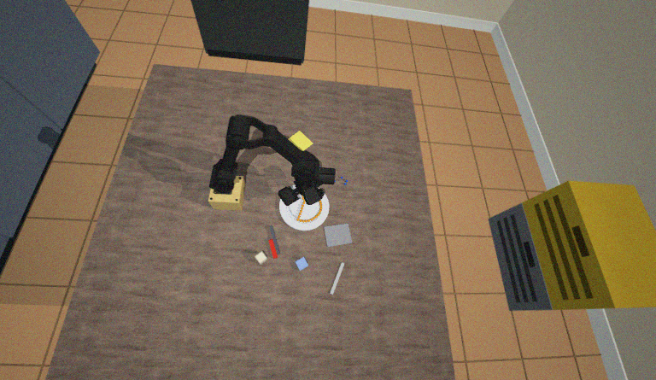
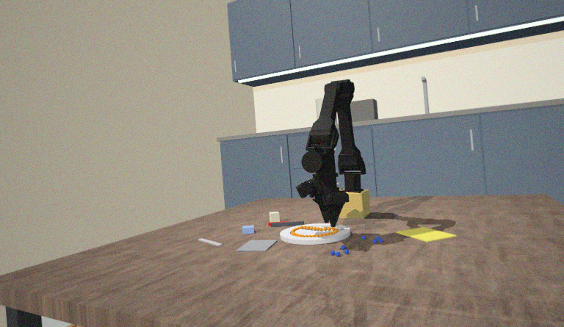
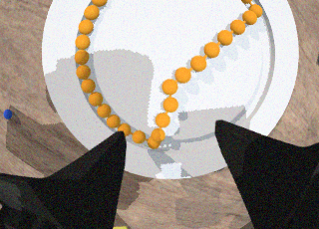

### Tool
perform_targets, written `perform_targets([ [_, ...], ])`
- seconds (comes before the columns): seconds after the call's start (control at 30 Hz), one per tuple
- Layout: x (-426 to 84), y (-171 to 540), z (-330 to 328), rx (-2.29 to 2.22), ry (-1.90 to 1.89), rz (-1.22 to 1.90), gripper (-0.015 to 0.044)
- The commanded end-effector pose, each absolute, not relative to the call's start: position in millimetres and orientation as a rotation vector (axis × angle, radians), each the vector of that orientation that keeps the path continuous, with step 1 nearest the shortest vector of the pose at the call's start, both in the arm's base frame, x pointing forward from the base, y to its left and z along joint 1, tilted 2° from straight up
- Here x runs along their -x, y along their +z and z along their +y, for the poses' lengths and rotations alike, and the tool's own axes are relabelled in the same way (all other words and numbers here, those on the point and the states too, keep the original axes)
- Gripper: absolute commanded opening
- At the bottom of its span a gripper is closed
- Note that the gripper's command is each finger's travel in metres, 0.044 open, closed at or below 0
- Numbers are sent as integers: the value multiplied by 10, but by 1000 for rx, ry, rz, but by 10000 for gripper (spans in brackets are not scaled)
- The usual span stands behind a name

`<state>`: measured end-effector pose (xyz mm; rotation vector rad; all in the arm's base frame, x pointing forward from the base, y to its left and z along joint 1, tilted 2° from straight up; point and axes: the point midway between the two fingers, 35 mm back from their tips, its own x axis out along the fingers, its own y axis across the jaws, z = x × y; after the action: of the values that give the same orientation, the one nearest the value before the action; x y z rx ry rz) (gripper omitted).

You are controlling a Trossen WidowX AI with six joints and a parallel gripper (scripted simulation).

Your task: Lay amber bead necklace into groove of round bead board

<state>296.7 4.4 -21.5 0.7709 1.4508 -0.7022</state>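
Observation:
The amber bead necklace (image 1: 321,207) (image 2: 293,233) (image 3: 224,38) lies on the white round bead board (image 1: 303,227) (image 2: 286,236) (image 3: 286,40). In the wrist view its left part follows the groove, while a diagonal run of beads cuts across the inner face and bends down to a sharp corner near the lower rim. The groove on the right and lower right has no beads in it. My gripper (image 1: 301,196) (image 2: 333,225) (image 3: 170,132) is open and low over the board, its fingertips on either side of that corner. No bead is pinched; exact fingertip height is unclear.
Small blue beads (image 1: 343,180) (image 2: 338,253) (image 3: 7,114) and a yellow sheet (image 1: 301,140) (image 2: 426,234) lie near the board. A grey square (image 1: 337,235), a blue block (image 1: 301,263), a cream cube (image 1: 260,257), a red-and-dark bar (image 1: 273,248) and a pale stick (image 1: 336,278) lie beyond it.

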Motion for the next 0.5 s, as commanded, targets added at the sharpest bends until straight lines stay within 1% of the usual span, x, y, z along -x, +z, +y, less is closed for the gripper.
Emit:
perform_targets([
  [0.0, -2984, -156, -137, -396, -331, 1535, 120],
  [0.3, -2974, -76, -428, 231, 284, 1536, 120],
  [0.47, -2961, -43, -547, 462, 509, 1491, 120],
])
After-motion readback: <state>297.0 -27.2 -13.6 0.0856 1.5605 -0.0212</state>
